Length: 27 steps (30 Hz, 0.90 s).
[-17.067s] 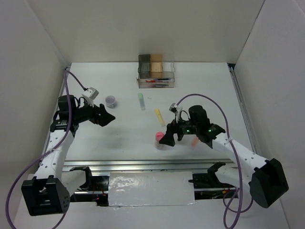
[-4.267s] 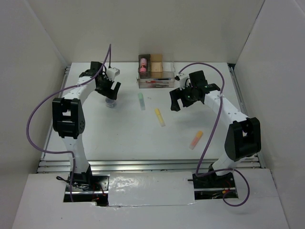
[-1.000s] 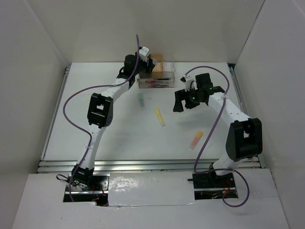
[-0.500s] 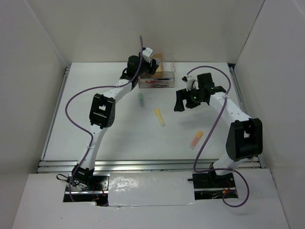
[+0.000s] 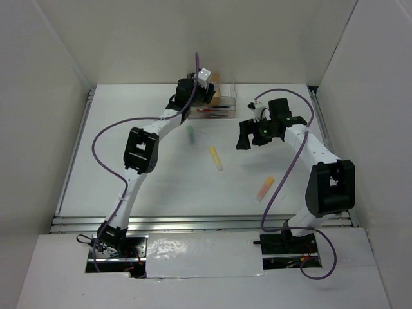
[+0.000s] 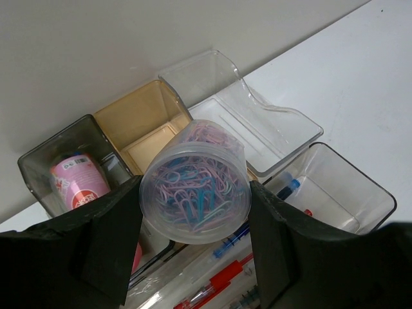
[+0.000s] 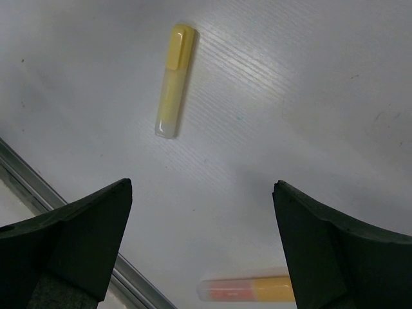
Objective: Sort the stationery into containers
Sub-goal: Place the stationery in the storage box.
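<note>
The left claw (image 6: 193, 189) pinches a clear round pot (image 6: 194, 172) full of pink, purple and blue paper clips, one dark finger (image 6: 109, 241) pressed against each side of it. The pot hangs tilted above the joined cluster of small boxes at the far edge of the table (image 5: 129, 167). In the wrist view it covers the near corner of the tan box (image 6: 138, 116); which compartment lies straight beneath it cannot be told.

To the left of the tan box stands the dark grey box (image 6: 38, 164), with a pink stubby cylinder (image 6: 76, 183) lying on its side inside it. To the right is the clear box (image 6: 215, 77). In front of the cluster lies the long clear tray (image 6: 351, 199), holding a red pen (image 6: 215, 290) and a blue pen (image 6: 233, 235).

The right claw (image 7: 203, 238) hovers over the open table to the right of the boxes, its fingers (image 7: 71, 238) spread wide with nothing between them. Below it a yellow marker (image 7: 174, 80) lies flat on the table, and an orange marker (image 7: 251, 290) lies well apart from it, nearer the front edge. A green marker (image 5: 191, 134) lies on the table just in front of the tray, beside the left arm
</note>
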### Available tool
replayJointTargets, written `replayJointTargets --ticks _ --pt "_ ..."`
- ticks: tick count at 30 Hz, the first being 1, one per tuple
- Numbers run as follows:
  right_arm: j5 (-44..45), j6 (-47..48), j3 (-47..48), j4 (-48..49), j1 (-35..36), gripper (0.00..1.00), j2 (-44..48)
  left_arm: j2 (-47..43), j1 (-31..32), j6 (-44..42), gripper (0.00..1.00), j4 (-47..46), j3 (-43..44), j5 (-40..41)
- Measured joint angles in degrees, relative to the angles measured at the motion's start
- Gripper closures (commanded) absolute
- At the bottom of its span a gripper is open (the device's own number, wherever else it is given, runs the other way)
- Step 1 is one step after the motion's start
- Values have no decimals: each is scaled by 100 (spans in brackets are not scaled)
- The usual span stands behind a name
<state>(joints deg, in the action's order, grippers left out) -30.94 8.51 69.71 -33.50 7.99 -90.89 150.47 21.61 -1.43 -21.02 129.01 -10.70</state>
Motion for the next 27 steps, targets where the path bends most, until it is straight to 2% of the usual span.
replayJointTargets --ticks 12,15,20,27 --pt "-42 -15 -72 15 -55 4 0 282 72 -243 59 -26 129 286" --pt "-50 -17 -83 9 -72 4 0 291 72 -297 51 -22 129 339" --pt "-59 -15 -83 11 -81 4 0 291 72 -297 28 -20 129 380" --pt "-72 -20 -83 11 -81 4 0 291 90 -293 16 -94 129 407"
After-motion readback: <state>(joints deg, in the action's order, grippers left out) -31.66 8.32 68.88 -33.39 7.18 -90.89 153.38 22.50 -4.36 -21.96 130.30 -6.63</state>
